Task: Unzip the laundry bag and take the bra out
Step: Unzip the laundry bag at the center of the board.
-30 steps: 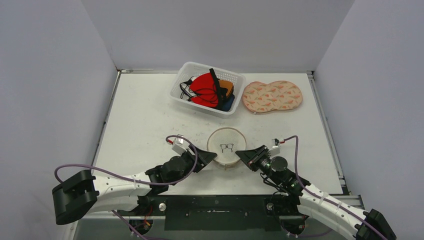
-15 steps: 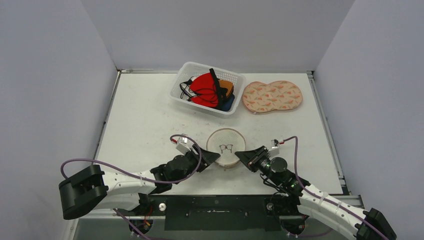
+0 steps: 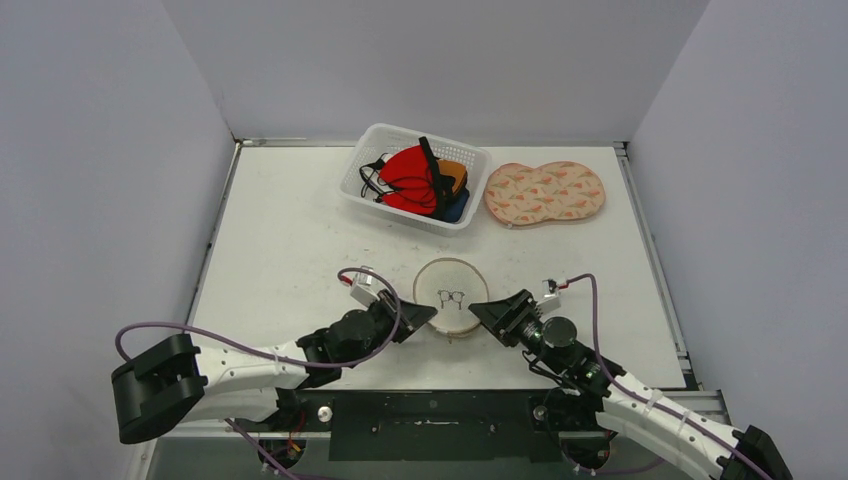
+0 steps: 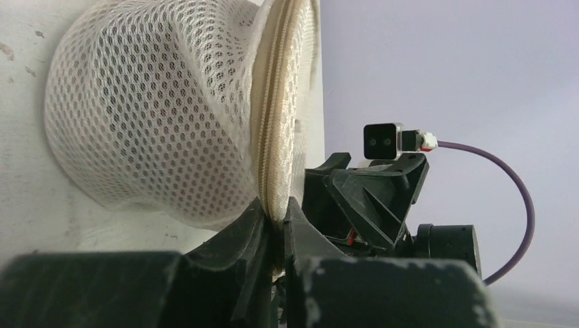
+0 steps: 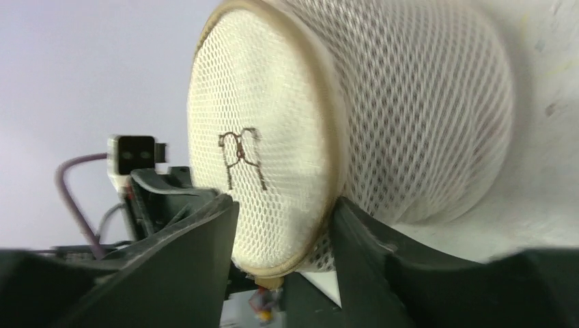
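Plain white table [image 3: 300,230], laundry bag [image 3: 451,295] mid-table: left claw [image 3: 427,313] pinches its zip rim, probably anchoring it; right claw [image 3: 479,308] gapes around the edge.

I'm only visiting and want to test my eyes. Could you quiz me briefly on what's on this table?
1. True or false: the left gripper pinches the bag at its zipper seam.
2. What lies just right of the basket? A) a patterned pad B) a bottle C) a book
3. Fill in: the right gripper has its jaws ___ around the bag's rim.

Key: 1 true; 2 A; 3 open.
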